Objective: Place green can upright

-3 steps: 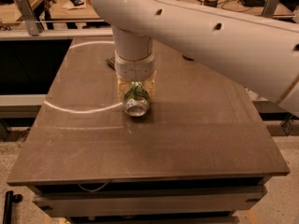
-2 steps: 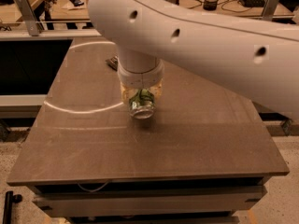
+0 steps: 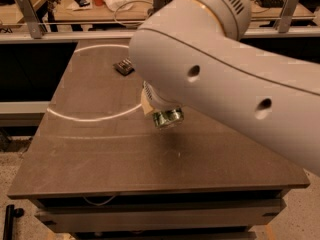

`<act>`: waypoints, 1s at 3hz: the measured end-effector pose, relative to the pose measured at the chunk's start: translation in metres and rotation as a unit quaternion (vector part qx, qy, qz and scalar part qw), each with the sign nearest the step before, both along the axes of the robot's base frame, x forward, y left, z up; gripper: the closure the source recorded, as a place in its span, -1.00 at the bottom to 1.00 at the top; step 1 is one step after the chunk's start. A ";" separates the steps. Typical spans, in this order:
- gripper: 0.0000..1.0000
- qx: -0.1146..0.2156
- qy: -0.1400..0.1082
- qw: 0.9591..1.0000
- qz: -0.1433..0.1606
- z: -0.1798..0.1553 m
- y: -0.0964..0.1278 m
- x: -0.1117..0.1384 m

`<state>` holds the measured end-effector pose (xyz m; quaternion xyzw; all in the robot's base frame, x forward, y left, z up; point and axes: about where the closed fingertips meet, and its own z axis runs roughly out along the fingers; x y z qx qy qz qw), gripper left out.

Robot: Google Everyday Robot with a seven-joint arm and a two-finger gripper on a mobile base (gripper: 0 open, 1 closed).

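Note:
The green can (image 3: 168,118) shows only as a green-tinted body with a silver end turned toward the camera, tilted rather than upright. It hangs just above the brown table (image 3: 100,149), with its shadow on the tabletop below it. My gripper (image 3: 159,110) is at the can and holds it; my large white arm (image 3: 225,79) hides most of the gripper and the can's upper part.
A small dark flat object (image 3: 123,66) lies on the table at the back, left of the arm. A white arc (image 3: 85,116) is marked on the tabletop. A cluttered desk (image 3: 105,4) stands behind the table. The table's front edge is near the bottom.
The can was already held in the gripper, close to the table; it now sits raised off the surface and further right and forward. The arm has swung toward the camera and fills much of the view.

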<state>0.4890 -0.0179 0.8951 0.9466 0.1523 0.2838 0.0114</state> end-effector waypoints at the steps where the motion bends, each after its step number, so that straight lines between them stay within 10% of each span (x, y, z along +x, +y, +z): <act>1: 1.00 -0.001 -0.044 0.999 0.016 0.017 -0.017 0.007; 3: 1.00 -0.028 -0.135 0.990 -0.009 0.019 -0.026 0.031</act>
